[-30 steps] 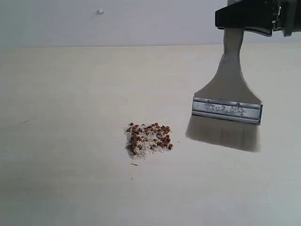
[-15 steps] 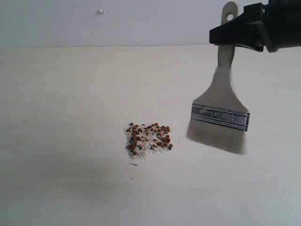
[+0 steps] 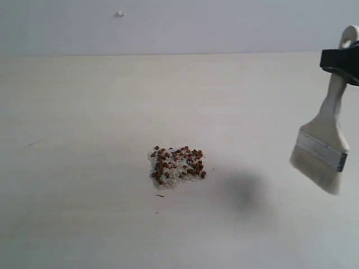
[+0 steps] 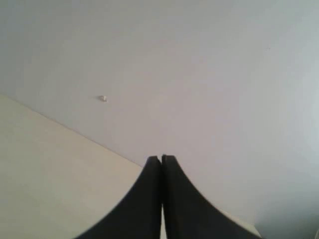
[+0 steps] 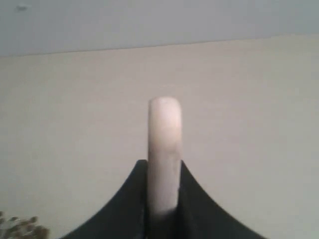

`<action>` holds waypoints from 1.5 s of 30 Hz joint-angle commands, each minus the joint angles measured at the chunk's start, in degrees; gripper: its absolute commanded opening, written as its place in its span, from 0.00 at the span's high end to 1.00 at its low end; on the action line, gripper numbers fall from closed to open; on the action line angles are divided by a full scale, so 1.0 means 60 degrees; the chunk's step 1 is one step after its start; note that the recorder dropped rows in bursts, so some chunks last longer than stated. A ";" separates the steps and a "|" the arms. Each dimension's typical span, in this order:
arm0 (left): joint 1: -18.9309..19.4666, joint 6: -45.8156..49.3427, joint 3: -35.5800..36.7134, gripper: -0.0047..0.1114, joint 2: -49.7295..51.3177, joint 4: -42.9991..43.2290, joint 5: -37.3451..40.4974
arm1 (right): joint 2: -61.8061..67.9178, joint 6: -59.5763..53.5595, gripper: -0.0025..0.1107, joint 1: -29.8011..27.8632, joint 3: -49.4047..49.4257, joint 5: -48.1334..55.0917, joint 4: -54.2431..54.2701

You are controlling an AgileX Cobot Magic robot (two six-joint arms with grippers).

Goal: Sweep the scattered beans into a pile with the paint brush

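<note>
The beans (image 3: 177, 166) lie in one tight heap of reddish-brown pellets and pale grains at the table's middle; a corner of the heap shows as beans (image 5: 20, 229) in the right wrist view. The paint brush (image 3: 325, 151) hangs in the air at the far right, bristles down and clear of the table, well to the right of the heap. My right gripper (image 3: 342, 63) is shut on its wooden handle (image 5: 164, 149), whose rounded end sticks out past the jaws. My left gripper (image 4: 161, 160) is shut with nothing in it and points at the wall.
The pale tabletop (image 3: 84, 112) runs back to a grey-white wall (image 3: 179, 22) bearing a small white speck (image 3: 119, 13). The brush's shadow (image 3: 244, 190) falls on the table right of the heap. A tiny dark sliver (image 3: 160, 195) lies just below the heap.
My right gripper has carried the paint brush to the right, away from the heap, toward the frame's edge, and the brush has turned more edge-on. The beans have not moved.
</note>
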 commanded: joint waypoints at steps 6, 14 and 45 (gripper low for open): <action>-0.0031 -0.0011 0.0050 0.96 -0.0025 0.0053 -0.0021 | -0.1116 -0.0750 0.98 0.0375 0.0167 0.2199 0.0078; -0.0031 -0.0011 0.0050 0.96 -0.0025 0.0053 -0.0021 | -0.2346 -0.0731 0.98 0.0857 0.0179 0.3577 0.0215; -0.0031 -0.0011 0.0050 0.96 -0.0025 0.0053 -0.0021 | -0.3125 -1.0742 0.98 0.0857 0.2691 -0.0111 1.1689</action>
